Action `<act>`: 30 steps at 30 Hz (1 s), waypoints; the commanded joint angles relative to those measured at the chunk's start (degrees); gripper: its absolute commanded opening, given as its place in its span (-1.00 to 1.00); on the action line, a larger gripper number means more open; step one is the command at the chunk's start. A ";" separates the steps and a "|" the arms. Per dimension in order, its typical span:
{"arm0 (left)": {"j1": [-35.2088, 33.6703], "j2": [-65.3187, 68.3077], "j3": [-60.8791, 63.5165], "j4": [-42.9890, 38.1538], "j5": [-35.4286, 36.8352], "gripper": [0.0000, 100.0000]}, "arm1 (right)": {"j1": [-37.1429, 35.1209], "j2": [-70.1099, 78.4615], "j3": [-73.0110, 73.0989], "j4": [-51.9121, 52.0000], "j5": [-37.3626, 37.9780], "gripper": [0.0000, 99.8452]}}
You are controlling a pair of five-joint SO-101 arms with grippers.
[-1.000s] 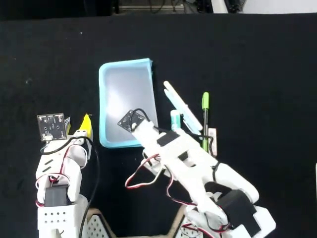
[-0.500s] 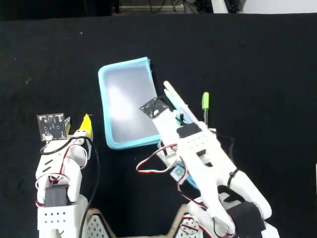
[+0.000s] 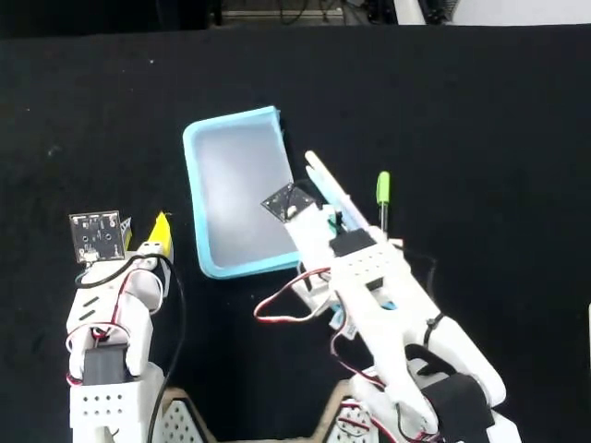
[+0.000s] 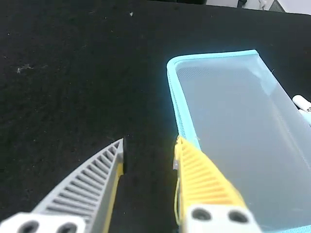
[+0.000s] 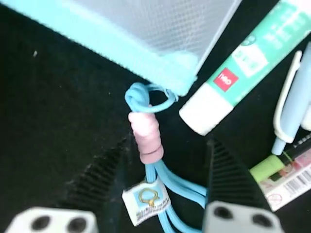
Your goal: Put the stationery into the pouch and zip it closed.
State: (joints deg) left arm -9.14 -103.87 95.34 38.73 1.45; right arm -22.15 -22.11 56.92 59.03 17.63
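The pale mesh pouch (image 3: 235, 198) with a cyan border lies flat at mid-table, also seen in the left wrist view (image 4: 238, 131). My right gripper (image 5: 169, 141) is open at the pouch's near right corner (image 5: 146, 34), its black fingers (image 5: 104, 170) on either side of the blue zipper cord (image 5: 146, 99) with a pink bead (image 5: 146, 138). A glue stick (image 5: 243, 68), a blue pen (image 5: 291, 107) and a green pen (image 3: 382, 196) lie just right of the pouch. My left gripper (image 4: 148, 143) is open, well above the table at the pouch's left edge.
White pens (image 3: 325, 180) lie angled between the pouch and the green pen. A small white tag (image 5: 145, 199) hangs on the cord. The right arm (image 3: 379, 295) crosses the near middle of the black table (image 3: 480, 120). The left arm (image 3: 111, 314) stands at the near left.
The right arm swung right, from over the pouch's near edge to its near right corner. The pouch turned slightly, its near edge now slanted. The left arm has stayed still.
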 commanded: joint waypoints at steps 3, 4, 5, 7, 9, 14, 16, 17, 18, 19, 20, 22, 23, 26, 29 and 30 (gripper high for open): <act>0.04 -0.62 -0.84 -0.09 -0.62 -0.65 | -5.80 -0.66 1.27 -2.90 0.09 -0.54; 0.04 -0.62 -0.84 -0.09 -0.62 -0.65 | -6.51 -0.66 2.07 -3.52 0.09 -0.54; 0.04 -0.62 -0.84 0.00 -0.62 -0.65 | -6.95 -0.66 2.86 -4.13 0.09 -0.54; 0.04 -0.62 -0.84 0.09 -0.62 -0.65 | -7.38 -0.66 4.35 -5.71 0.09 -0.54; 0.04 -0.62 -0.84 0.09 -0.62 -0.65 | -7.21 -0.66 5.14 -7.30 0.09 -0.54; 0.04 -0.62 -0.84 0.18 -0.62 -0.65 | -5.80 -0.57 4.88 -8.70 0.09 -0.54; 0.04 -0.62 -0.84 0.18 -0.62 -0.65 | -3.25 -0.57 4.97 -11.25 0.09 -0.54; 0.04 -0.62 -0.84 0.18 -0.62 -0.65 | -1.85 -0.57 5.14 -12.66 0.09 -0.54; 0.04 -0.62 -0.84 0.18 -0.62 -0.65 | -0.53 -0.57 5.14 -13.63 0.09 -0.54; 0.04 -0.62 -0.84 0.18 -0.62 -0.65 | 0.53 -0.57 5.14 -14.24 0.09 -0.54; -0.04 -0.62 -0.84 0.18 -0.62 -0.65 | 1.14 -0.57 5.14 -14.33 0.09 -0.54; -0.04 -0.62 -0.84 0.18 -0.62 -0.65 | 1.41 -0.57 5.23 -14.33 0.09 -0.54; -0.04 -0.62 -0.84 0.18 -0.62 -0.65 | 1.32 -0.57 5.32 -14.24 0.09 -0.54; -0.04 -0.62 -0.84 0.18 -0.62 -0.65 | 1.32 -0.57 5.85 -14.24 0.09 -0.54; -0.04 -0.62 -0.84 0.18 -0.62 -0.65 | 1.32 -1.01 6.02 -14.07 0.00 -0.56; -0.04 -0.62 -0.84 0.18 -0.62 -0.65 | 1.14 -1.01 5.76 -13.10 0.00 -0.59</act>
State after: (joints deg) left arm -9.14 -103.87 95.34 38.73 1.45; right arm -21.89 -22.11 63.16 45.93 17.63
